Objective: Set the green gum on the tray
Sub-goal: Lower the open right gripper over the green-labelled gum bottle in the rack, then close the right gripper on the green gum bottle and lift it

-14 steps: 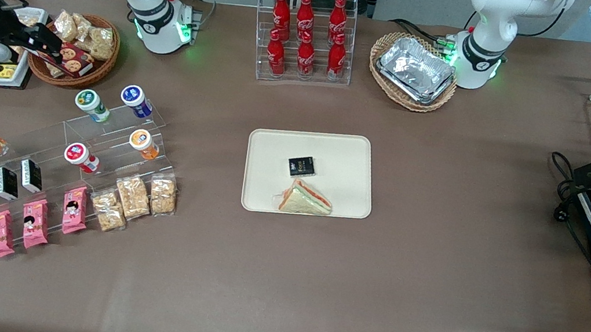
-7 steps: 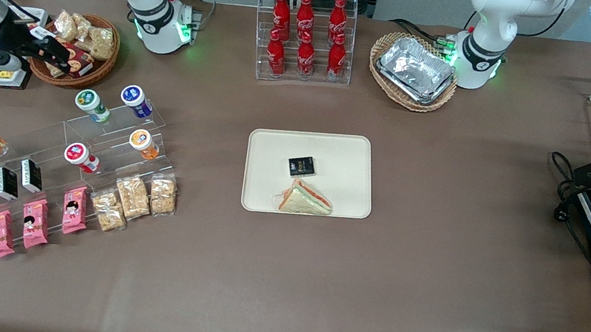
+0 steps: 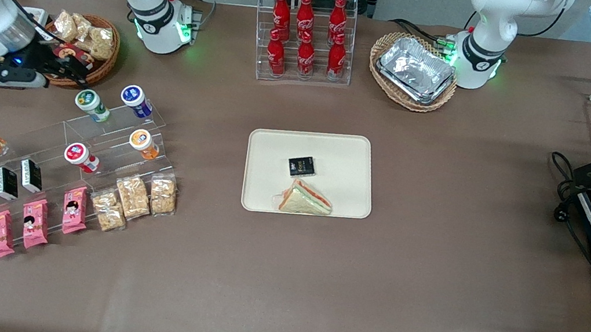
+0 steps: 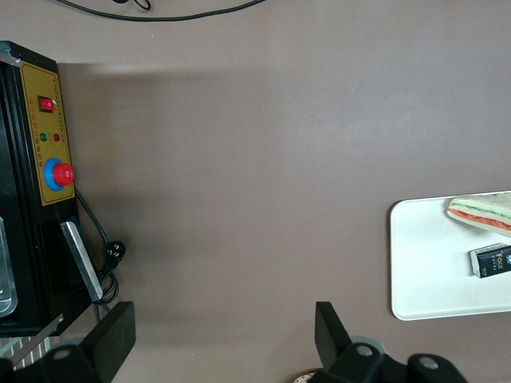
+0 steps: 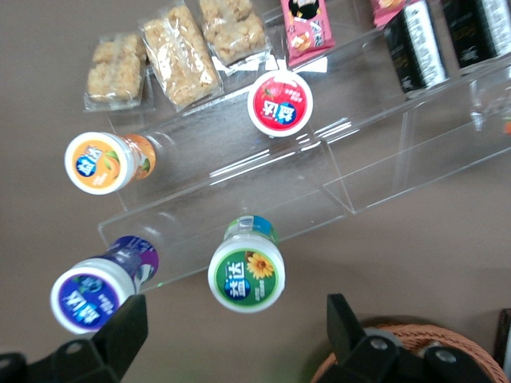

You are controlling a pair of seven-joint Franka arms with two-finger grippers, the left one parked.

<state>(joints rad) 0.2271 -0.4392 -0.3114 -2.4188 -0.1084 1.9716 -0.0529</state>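
The green gum stands upright on the top step of a clear acrylic stand, beside the blue-lidded bottle. In the right wrist view the green gum's lid with a yellow flower mark sits just ahead of the gap between the fingers. My right gripper is open and empty, hovering a little farther from the front camera than the gum, next to the wicker basket; it also shows in the right wrist view. The cream tray lies mid-table, holding a black box and a sandwich.
The stand also holds an orange-lidded bottle and a red-lidded bottle. A wicker basket of snacks sits close beside the gripper. Snack packets lie nearer the camera. A cola rack stands farther from the camera than the tray.
My right gripper has moved from over the snack basket toward the green gum, coming nearer the front camera. The gum and the tray have not moved.
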